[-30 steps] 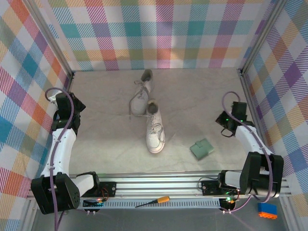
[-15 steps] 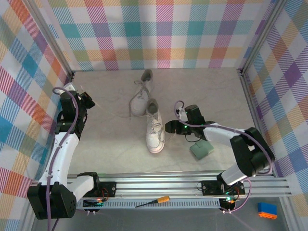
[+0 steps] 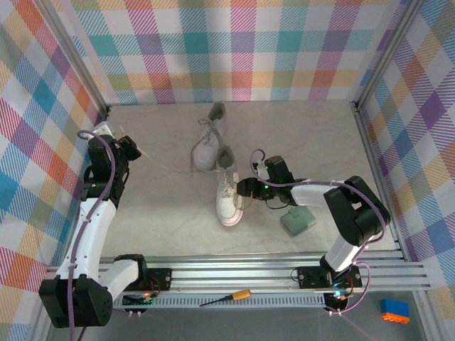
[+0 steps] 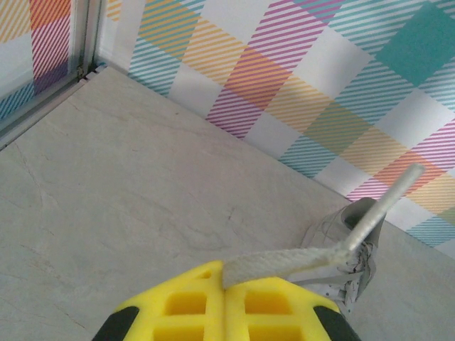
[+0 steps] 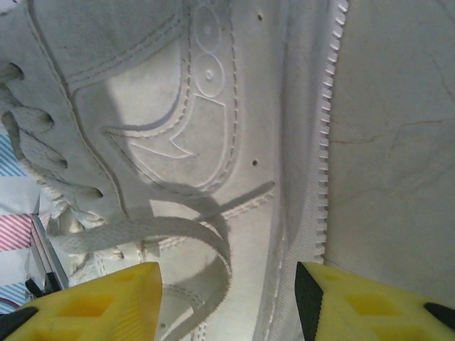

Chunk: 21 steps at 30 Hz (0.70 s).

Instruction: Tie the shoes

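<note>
Near the middle of the tabletop (image 3: 156,213) the far shoe (image 3: 208,138) and the near shoe (image 3: 229,202) lie almost end to end, both white, neither one tied. Off to the left, the left gripper (image 3: 132,149) is clamped tight on the end of a lace (image 4: 284,263), which runs slack across the bare surface toward the pair. It looks to belong to the near shoe, though the overhead view is too small to be sure. The right gripper (image 5: 227,284) sits low against the outer side of the near shoe with its fingers about half apart and nothing gripped. A slack loop (image 5: 181,231) of lace lies between them. The step in hand seems to be picking up this second strand. To do it well, the right gripper should centre the loop between its fingers and close on the lace alone, not on the leather side. It should then lift gently, while the left gripper holds only enough tension that neither shoe gets dragged or tipped.
</note>
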### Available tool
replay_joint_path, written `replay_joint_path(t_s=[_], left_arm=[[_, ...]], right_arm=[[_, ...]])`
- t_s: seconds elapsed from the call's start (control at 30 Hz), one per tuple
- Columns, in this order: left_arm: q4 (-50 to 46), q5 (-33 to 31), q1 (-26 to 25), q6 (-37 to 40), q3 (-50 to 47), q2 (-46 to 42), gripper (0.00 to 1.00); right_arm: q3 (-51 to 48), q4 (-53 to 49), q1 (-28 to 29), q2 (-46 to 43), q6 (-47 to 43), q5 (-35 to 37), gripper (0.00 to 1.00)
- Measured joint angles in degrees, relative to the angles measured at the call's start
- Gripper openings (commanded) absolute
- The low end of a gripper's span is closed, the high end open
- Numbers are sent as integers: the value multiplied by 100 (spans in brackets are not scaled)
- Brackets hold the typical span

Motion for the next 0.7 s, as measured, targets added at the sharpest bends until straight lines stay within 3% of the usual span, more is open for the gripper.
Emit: replay_joint_path(t_s=[0.1, 0.17, 0.4, 0.7], left_arm=[[2, 0, 0, 0, -22, -35, 0], [-9, 0, 0, 0, -44, -52, 0], [-22, -98, -2, -2, -87, -142, 0], [-369, -767, -4, -11, -94, -345, 0]], right_arm=[[136, -22, 22, 92, -13, 20, 50], [275, -107, 55, 179, -46, 83, 43], [352, -282, 96, 136, -107, 369, 0], [144, -1416, 127, -1305, -444, 1919, 0]])
